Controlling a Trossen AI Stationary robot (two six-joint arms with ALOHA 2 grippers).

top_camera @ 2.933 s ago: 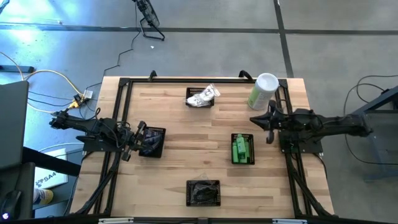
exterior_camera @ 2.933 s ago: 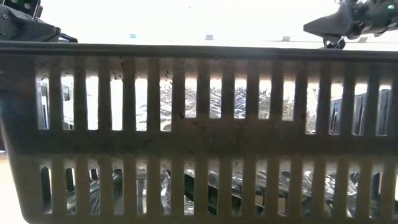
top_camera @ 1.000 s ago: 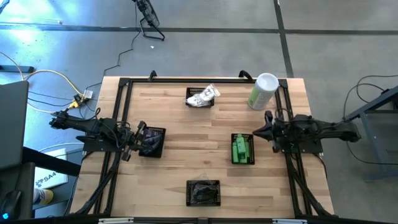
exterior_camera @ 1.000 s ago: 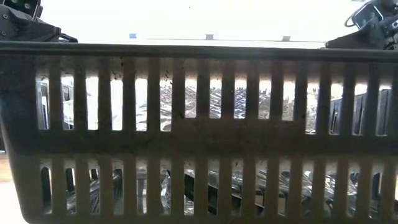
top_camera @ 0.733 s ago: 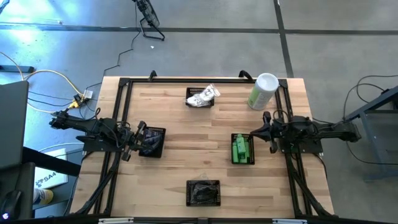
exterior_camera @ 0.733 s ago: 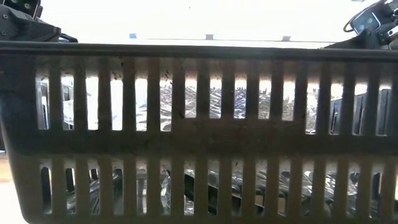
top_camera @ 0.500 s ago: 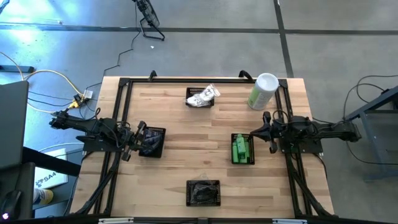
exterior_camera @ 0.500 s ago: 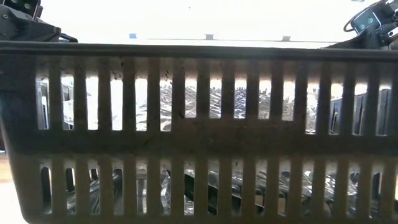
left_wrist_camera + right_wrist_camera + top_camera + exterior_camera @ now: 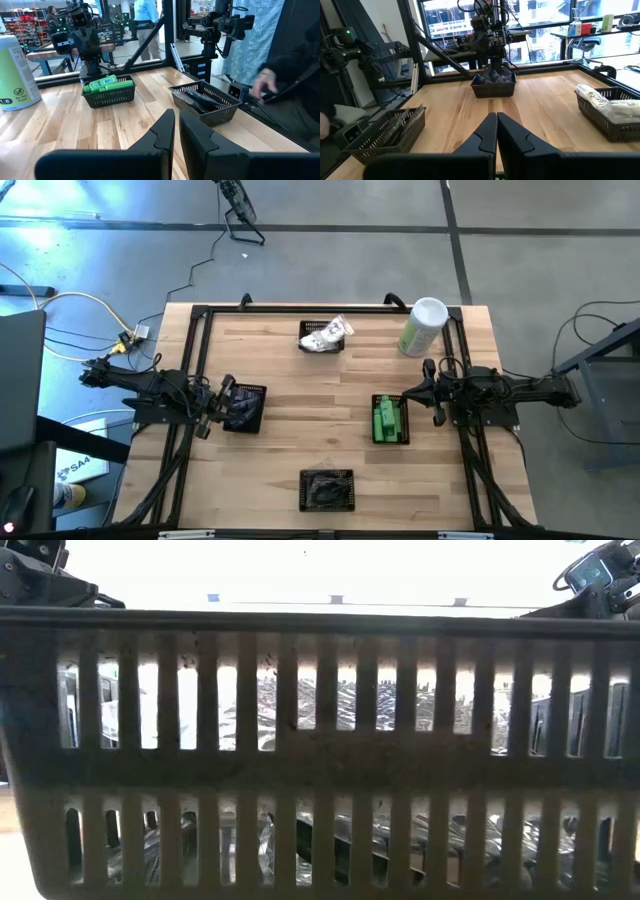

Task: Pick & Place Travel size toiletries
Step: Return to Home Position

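Your low view blocked by basket wall (image 9: pixel 320 760), left gripper (image 9: pixel 172 120) and right gripper (image 9: pixel 496 117) pressed together, wooden table (image 9: pixel 300 440) ahead, windowed room (image 9: pixel 545 25) beyond.

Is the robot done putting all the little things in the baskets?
Yes. Done: bright green little bottles lie in the right black mesh basket, white crinkly packets in the far basket, dark pieces in the near basket. In hand: nothing; the left tool and right tool are shut and empty, at the table's sides. Left: no loose piece shows on the wooden table.
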